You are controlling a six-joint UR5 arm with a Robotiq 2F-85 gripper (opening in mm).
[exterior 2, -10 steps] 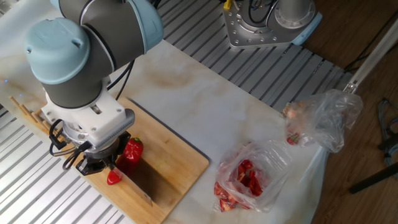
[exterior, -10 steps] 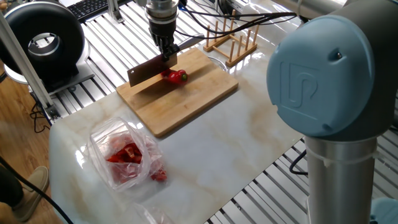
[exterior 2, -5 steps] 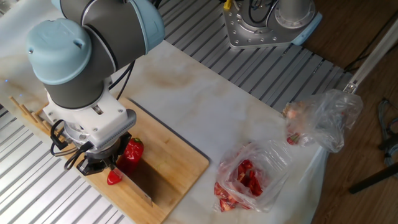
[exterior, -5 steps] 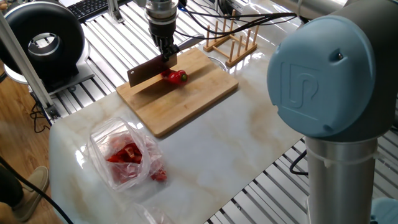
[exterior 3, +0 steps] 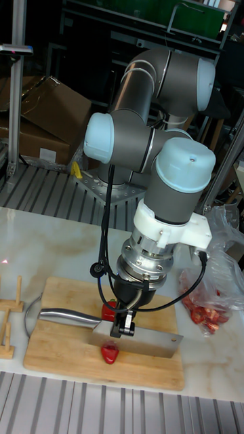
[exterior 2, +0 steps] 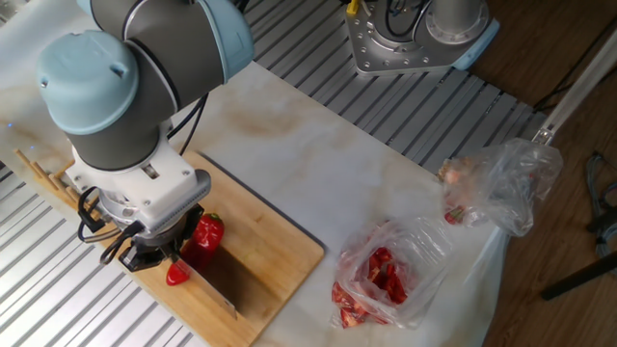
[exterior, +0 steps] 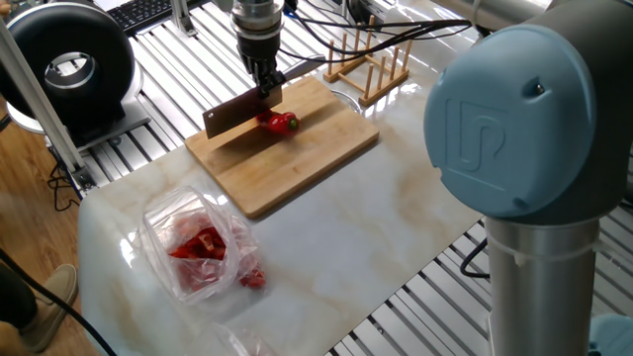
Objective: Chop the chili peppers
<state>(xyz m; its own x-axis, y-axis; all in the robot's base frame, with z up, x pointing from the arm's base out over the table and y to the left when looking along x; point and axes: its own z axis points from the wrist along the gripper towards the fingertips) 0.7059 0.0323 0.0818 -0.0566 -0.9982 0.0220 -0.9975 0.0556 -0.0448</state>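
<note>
Down at the jaws (exterior 3: 123,328), they're clamped tight on the spine of a cleaver (exterior 3: 139,340), gripping it edge-down so the broad blade stands upright across the cutting board (exterior: 297,158). That grip near the middle of the blade looks chosen to push straight down with no twist. The long steel handle sticks out sideways, free of the jaws.

Now the chili peppers: the tall fixed view shows one small red tip showing on the near side of the blade, and the larger part (exterior 3: 108,312) just behind it, so the blade sits between them. From the other fixed view, the plump red body (exterior 2: 204,237) is pressed right against the blade, with the uncut tip on its other side. My read: a first slice is not yet through, more chopping to come.

Further out, on the marble worktop (exterior: 376,218), a clear plastic bag (exterior: 196,245) of red pieces lies well apart from the board, and a wooden rack (exterior: 368,61) stands on the board's opposite side.
</note>
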